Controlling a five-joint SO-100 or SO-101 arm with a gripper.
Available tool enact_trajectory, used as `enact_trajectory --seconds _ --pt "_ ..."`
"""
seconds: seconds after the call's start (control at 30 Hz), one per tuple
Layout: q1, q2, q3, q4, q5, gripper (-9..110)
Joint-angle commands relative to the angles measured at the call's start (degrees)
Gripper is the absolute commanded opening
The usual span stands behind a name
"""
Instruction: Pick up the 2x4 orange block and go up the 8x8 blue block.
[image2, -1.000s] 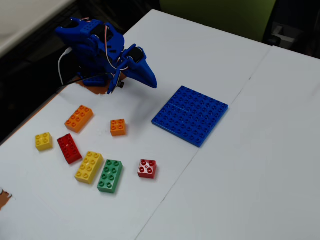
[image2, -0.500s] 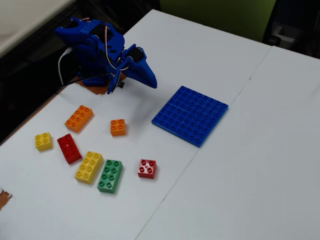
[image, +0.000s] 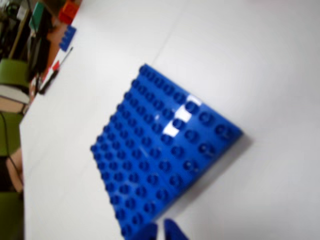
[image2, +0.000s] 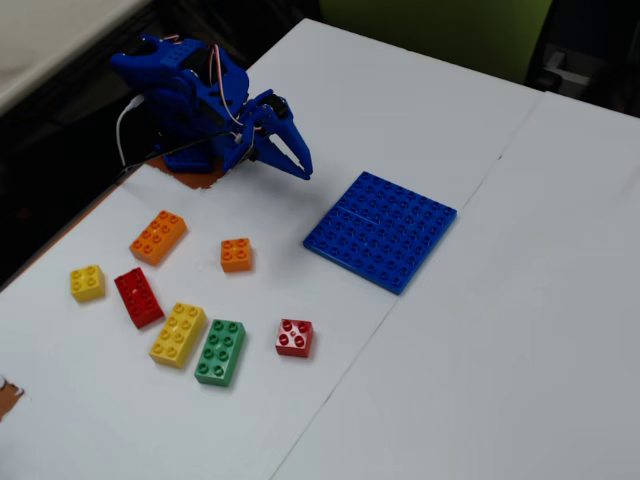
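The 2x4 orange block (image2: 158, 237) lies flat on the white table at the left in the fixed view, untouched. The 8x8 blue block (image2: 381, 230) lies flat right of centre and fills the middle of the wrist view (image: 160, 155). My blue gripper (image2: 306, 172) hangs off the folded arm at the back left, above the table between the two and clear of both. Its tips (image: 161, 232) show at the bottom edge of the wrist view, close together with only a thin gap and nothing between them.
Near the orange block lie a small square orange brick (image2: 236, 254), a yellow square brick (image2: 87, 282), a red 2x4 (image2: 138, 296), a yellow 2x4 (image2: 178, 334), a green 2x4 (image2: 220, 351) and a small red brick (image2: 294, 338). The table's left edge runs just past them.
The gripper's outline has changed at the arm's front: a solid wedge before, it now shows a gap between its fingers. The bricks and the baseplate have not moved.
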Motion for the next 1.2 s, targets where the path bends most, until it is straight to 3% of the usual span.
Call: enact_trajectory --seconds 0.0,0.17,0.3,0.43,0.6,0.8,1.03,1.17 --pt "0.1 2.5 2.4 0.3 -24.3 0" --pt "2.4 2.5 2.4 1.6 -49.4 0" --pt "3.1 2.5 2.4 3.3 -60.8 0" --pt "2.9 2.5 2.3 3.5 -65.4 0" --pt "4.1 2.4 -0.2 4.4 -59.6 0" --pt "11.5 0.7 -9.5 14.5 -54.2 0" --pt "21.1 -28.2 -37.3 30.1 -50.4 0" --pt "25.5 -36.5 -43.3 34.1 -44.6 0"
